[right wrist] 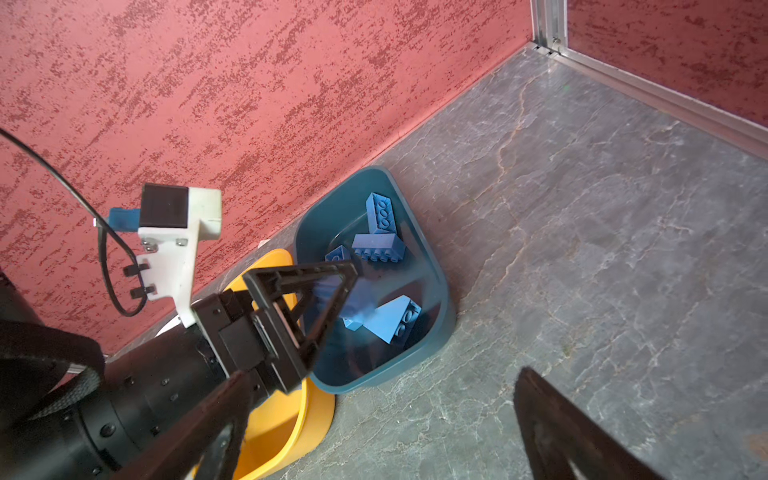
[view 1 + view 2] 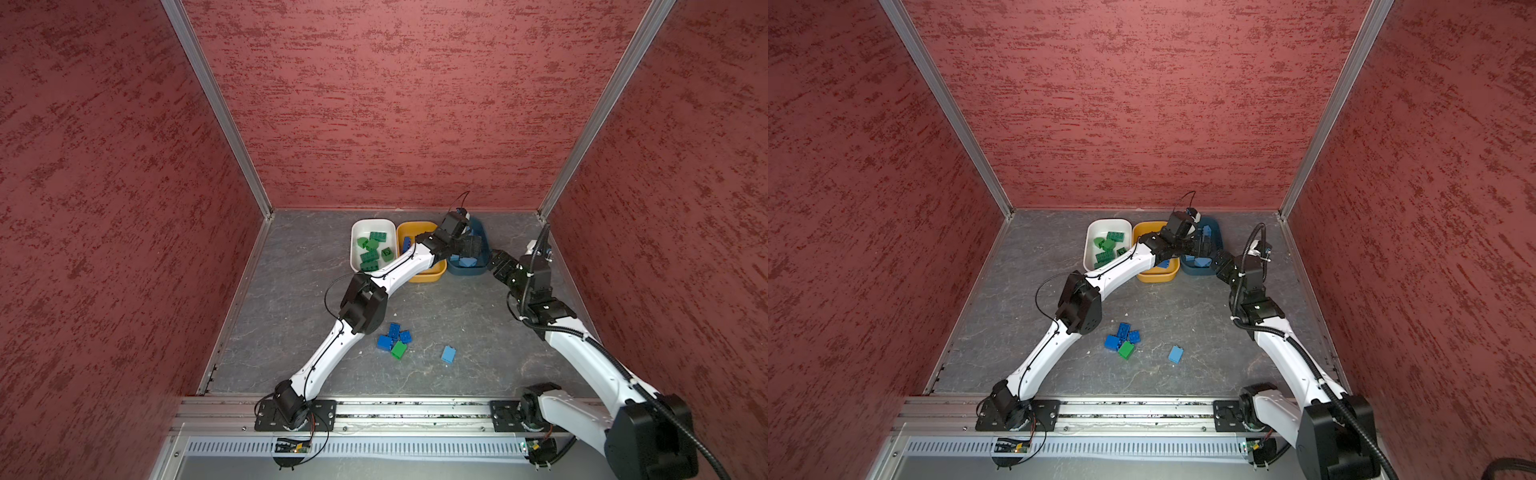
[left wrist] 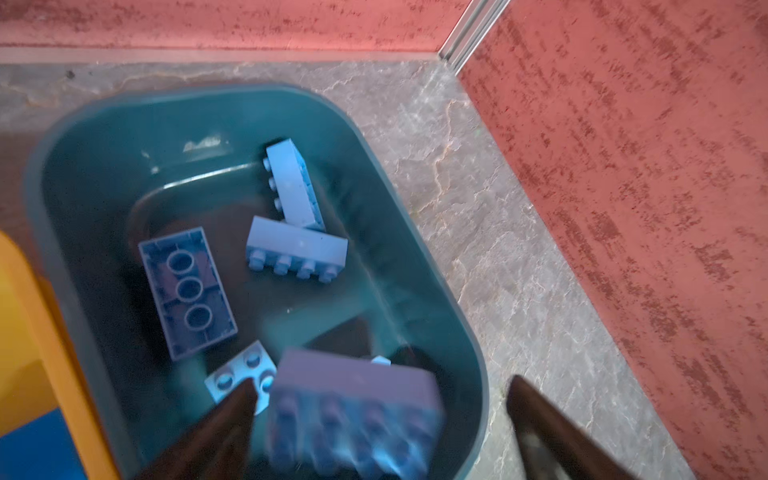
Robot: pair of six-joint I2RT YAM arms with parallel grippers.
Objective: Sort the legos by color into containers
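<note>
Left claw (image 3: 382,380) is spread wide over the near end of the teal tub (image 3: 104,166), far right in the row. A light-blue brick (image 3: 353,415) sits loose and blurred between its fingers, long side across the gap, studs facing back toward the wrist. It could bounce off the other bricks (image 3: 297,245) and hop the rim. Right claw (image 1: 380,380), spread and empty, hovers just right of the tub

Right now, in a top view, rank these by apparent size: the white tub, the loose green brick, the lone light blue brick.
1. white tub, by far the largest.
2. loose green brick and lone light blue brick: they look alike, so not ranked.
</note>
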